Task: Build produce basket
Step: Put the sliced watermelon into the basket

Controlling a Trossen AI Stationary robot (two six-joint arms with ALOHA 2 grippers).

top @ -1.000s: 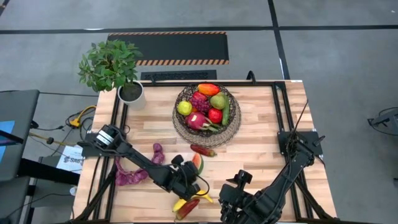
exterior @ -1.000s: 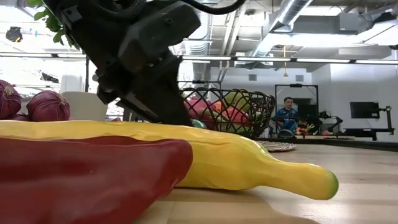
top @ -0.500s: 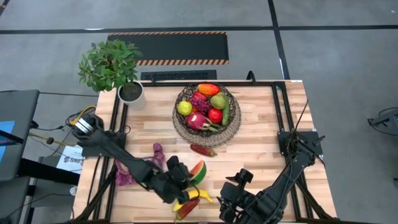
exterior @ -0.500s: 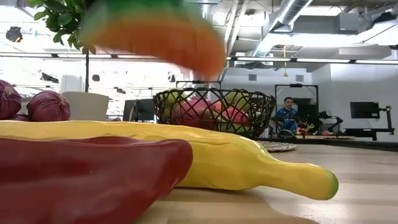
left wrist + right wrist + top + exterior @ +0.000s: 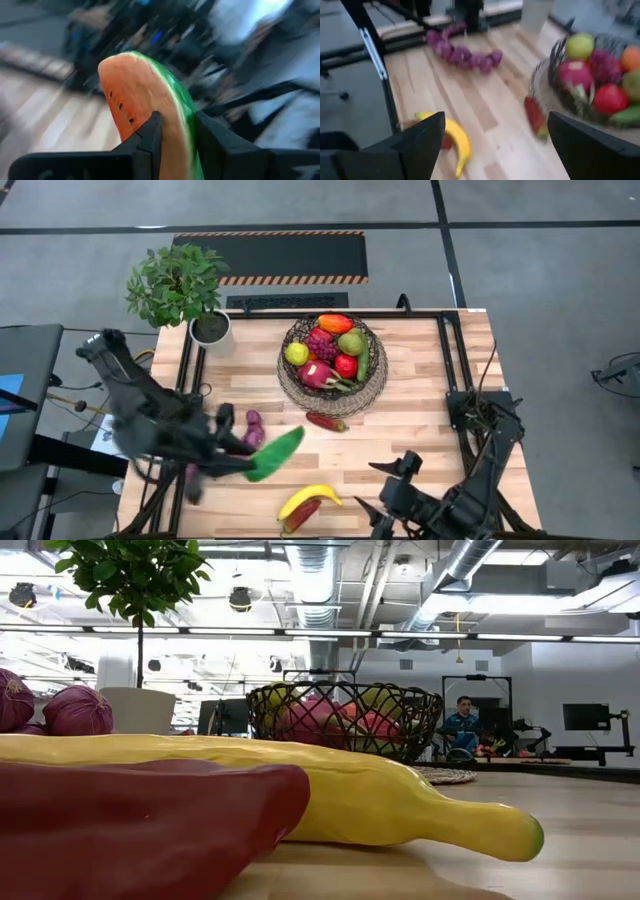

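The basket (image 5: pixel 333 360) of dark wire mesh stands on its wicker base at the table's far middle. It holds an apple, grapes, a dragon fruit and other fruit. My left gripper (image 5: pixel 248 463) is raised over the table's left near part, shut on the watermelon slice (image 5: pixel 274 453). A banana (image 5: pixel 308 499) and a red pepper (image 5: pixel 301 516) lie at the near edge. Another red pepper (image 5: pixel 326 421) lies by the basket's base. The purple string (image 5: pixel 251 427) lies on the left, partly under my left arm. My right gripper (image 5: pixel 492 145) is open, raised over the table at the near right. My left gripper pinches the watermelon slice across its thickness near one end (image 5: pixel 177 125). One finger (image 5: pixel 150 137) is on the red flesh and the other (image 5: pixel 210 137) on the green rind. The slice is lifted clear of the table and sticks out past the fingertips, rind upward in the high view.
A white pot with a leafy plant (image 5: pixel 210 328) stands at the far left corner. Black frame rails (image 5: pixel 448 360) run along the table's left and right sides. Bare wood (image 5: pixel 420 430) lies between the basket and my right arm. A person (image 5: pixel 462 720) sits far behind.
My left gripper, shut on the watermelon slice beside the banana, has lifted it clear of the table and swung up and toward the left edge. The slice has turned so its green rind faces up. My right gripper has risen slightly.
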